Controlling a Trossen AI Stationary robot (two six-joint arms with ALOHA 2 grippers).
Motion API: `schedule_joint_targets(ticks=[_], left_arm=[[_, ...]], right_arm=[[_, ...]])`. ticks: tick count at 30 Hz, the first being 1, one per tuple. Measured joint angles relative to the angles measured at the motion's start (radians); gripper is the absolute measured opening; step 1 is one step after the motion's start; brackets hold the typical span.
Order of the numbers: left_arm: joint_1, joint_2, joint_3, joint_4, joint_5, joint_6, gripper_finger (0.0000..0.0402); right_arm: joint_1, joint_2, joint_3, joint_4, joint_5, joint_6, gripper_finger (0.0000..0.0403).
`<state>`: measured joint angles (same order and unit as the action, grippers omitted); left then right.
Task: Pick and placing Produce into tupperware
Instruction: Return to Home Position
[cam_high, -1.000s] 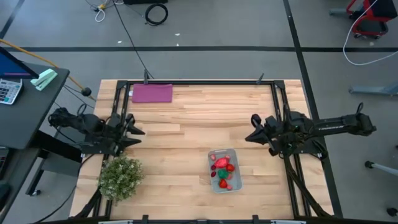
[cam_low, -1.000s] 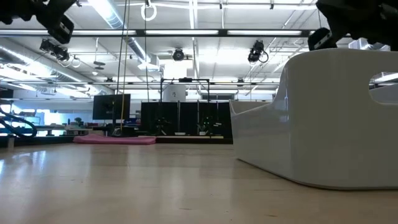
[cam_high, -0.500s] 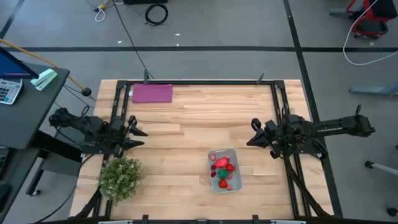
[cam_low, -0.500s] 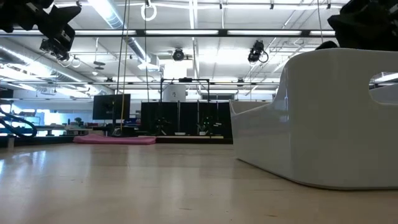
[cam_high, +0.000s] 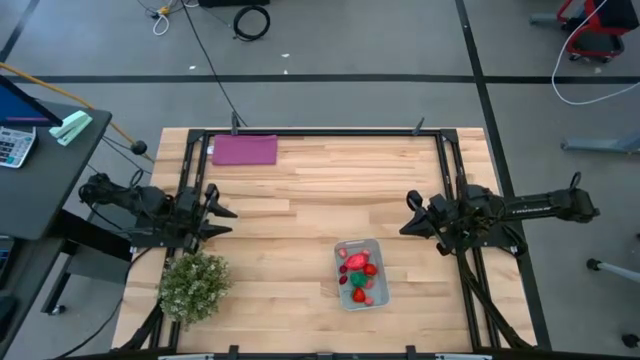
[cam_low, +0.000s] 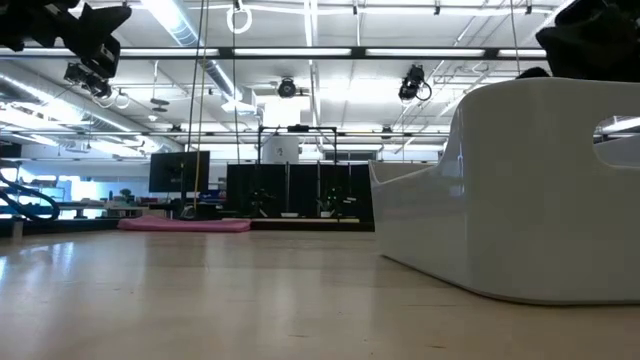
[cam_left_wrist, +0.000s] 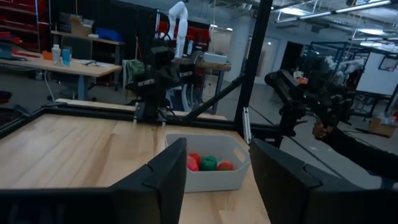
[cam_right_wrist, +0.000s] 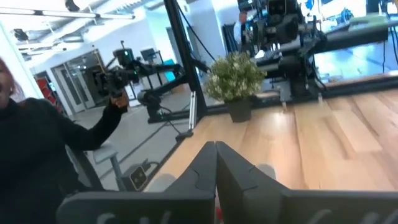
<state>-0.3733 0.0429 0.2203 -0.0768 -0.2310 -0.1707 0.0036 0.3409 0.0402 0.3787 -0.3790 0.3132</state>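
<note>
The tupperware (cam_high: 377, 246) stands on the wooden table, right of centre and toward the near edge. It looms large in the low view as a pale container (cam_low: 520, 190). Inside lie several red produce pieces (cam_high: 358, 266) and one green piece (cam_left_wrist: 208, 163). My left gripper (cam_high: 222, 212) hovers at the table's left side, open and pointing level toward the tupperware (cam_left_wrist: 205, 180), which shows between its fingers (cam_left_wrist: 217, 174) farther off. My right gripper (cam_high: 408, 217) hovers at the right side, shut (cam_right_wrist: 216, 155) and empty.
A bushy pale-green potted plant (cam_high: 193, 285) stands at the near left corner, close below my left arm. A flat purple mat (cam_high: 244, 150) lies at the far left. Black frame rails (cam_high: 440, 160) run along the table's sides. A person (cam_right_wrist: 37, 143) stands beside the table.
My right gripper has drawn back a little toward the table's right edge and sunk slightly, staying shut. The tupperware and the produce have not moved.
</note>
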Motion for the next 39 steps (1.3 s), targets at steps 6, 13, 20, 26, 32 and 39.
schedule_joint_targets(ticks=[6,13,20,26,32,39], left_arm=[[0.0,0.0,0.0,0.006,-0.003,0.0,0.0187],[0.0,-0.001,0.0,0.028,-0.016,0.02,0.0188],[0.0,0.001,0.0,0.026,-0.027,0.028,0.0185],[0.0,0.003,0.0,-0.046,-0.027,0.1,0.0189],[0.0,0.003,0.0,-0.101,-0.027,0.074,0.0189],[0.0,0.003,0.0,-0.15,-0.027,0.076,0.0184]], right_arm=[[0.0,-0.061,0.0,-0.036,0.0,-0.014,0.0007],[0.0,-0.173,0.0,-0.095,-0.056,-0.052,0.0007],[0.0,-0.228,0.0,-0.205,-0.056,-0.111,0.0007],[0.0,-0.211,0.0,-0.296,-0.056,-0.09,0.0007],[0.0,-0.204,0.0,-0.306,-0.056,-0.073,0.0007],[0.0,-0.204,0.0,-0.306,-0.056,-0.073,0.0007]])
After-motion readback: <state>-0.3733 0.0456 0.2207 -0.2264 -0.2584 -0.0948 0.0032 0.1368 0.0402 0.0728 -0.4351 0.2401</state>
